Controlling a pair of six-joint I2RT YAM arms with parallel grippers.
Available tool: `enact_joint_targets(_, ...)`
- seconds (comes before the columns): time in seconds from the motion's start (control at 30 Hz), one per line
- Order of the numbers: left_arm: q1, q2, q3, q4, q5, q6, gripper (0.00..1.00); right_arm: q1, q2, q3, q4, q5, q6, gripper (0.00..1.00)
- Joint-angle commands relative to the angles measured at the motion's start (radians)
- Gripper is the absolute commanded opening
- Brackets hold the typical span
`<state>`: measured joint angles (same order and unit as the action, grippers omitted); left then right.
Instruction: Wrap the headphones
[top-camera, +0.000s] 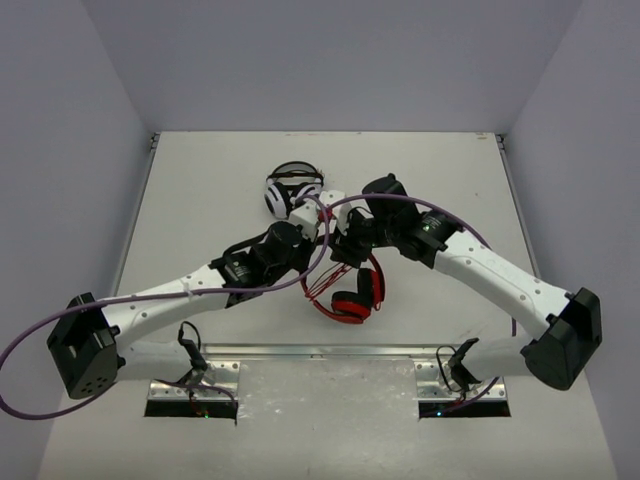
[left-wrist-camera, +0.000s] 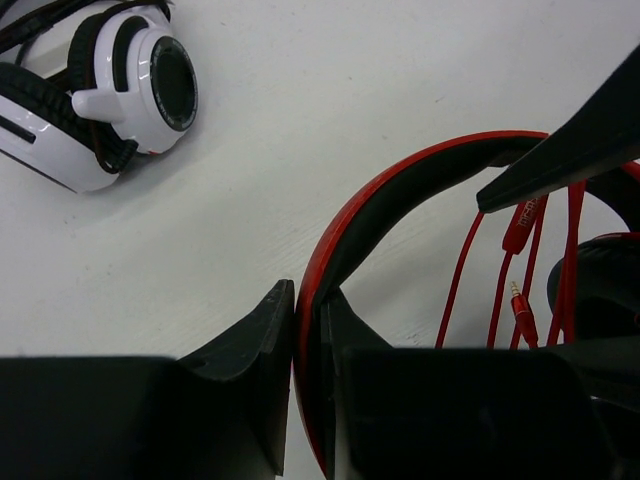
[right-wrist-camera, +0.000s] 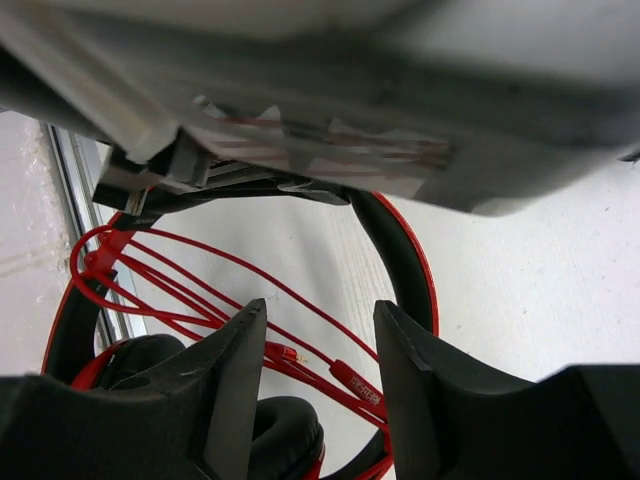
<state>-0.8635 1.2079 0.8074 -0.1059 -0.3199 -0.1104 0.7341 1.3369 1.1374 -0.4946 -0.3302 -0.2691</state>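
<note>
Here left gripper (left-wrist-camera: 308, 335) pinches headphones (left-wrist-camera: 385, 200) at headband; right gripper (right-wrist-camera: 315, 345) gapes wide, cable (right-wrist-camera: 352, 383) beneath, ungrasped

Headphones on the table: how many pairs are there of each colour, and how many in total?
Red headphones: 1
White-and-black headphones: 1
Total: 2

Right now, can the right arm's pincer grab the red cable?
Probably yes. The right pincer is open, and the red cable runs across the gap between its fingers, nothing covering it. The left pincer grips the headband, so it shouldn't slide.
</note>
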Motion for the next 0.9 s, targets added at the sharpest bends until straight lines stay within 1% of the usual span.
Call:
enact_joint_targets(0.0, 0.030, 0.004, 0.050, 0.063, 0.044, -0.029, 0.01, -0.002, -0.057, 0.016, 0.064, -0.026, 0.024, 0.49)
enact_joint_targets(0.17, 0.064, 0.021, 0.041, 0.064, 0.047, -0.057, 0.01, -0.004, -0.090, 0.030, 0.064, -0.018, 0.034, 0.50)
enact_joint_targets(0.43, 0.100, 0.022, 0.032, 0.074, 0.055, -0.095, 0.00, -0.004, -0.159, -0.007, 0.054, 0.029, 0.021, 0.54)
enact_joint_targets(0.5, 0.104, 0.022, 0.036, 0.069, 0.047, -0.103, 0.00, -0.004, -0.176, -0.022, 0.050, 0.055, 0.021, 0.72)
enact_joint_targets(0.53, 0.112, 0.025, 0.041, 0.068, 0.047, -0.110, 0.01, -0.004, -0.183, -0.028, 0.050, 0.065, 0.022, 0.96)
enact_joint_targets(0.57, 0.118, 0.027, 0.042, 0.061, 0.042, -0.118, 0.00, -0.004, -0.205, -0.047, 0.053, 0.085, 0.030, 0.99)
enact_joint_targets(0.67, 0.138, 0.028, 0.046, 0.054, 0.050, -0.138, 0.00, -0.004, -0.248, -0.079, 0.070, 0.102, 0.045, 0.99)
enact_joint_targets(0.87, 0.167, 0.019, 0.052, 0.029, 0.058, -0.161, 0.00, -0.004, -0.389, -0.152, 0.074, 0.164, 0.083, 0.99)
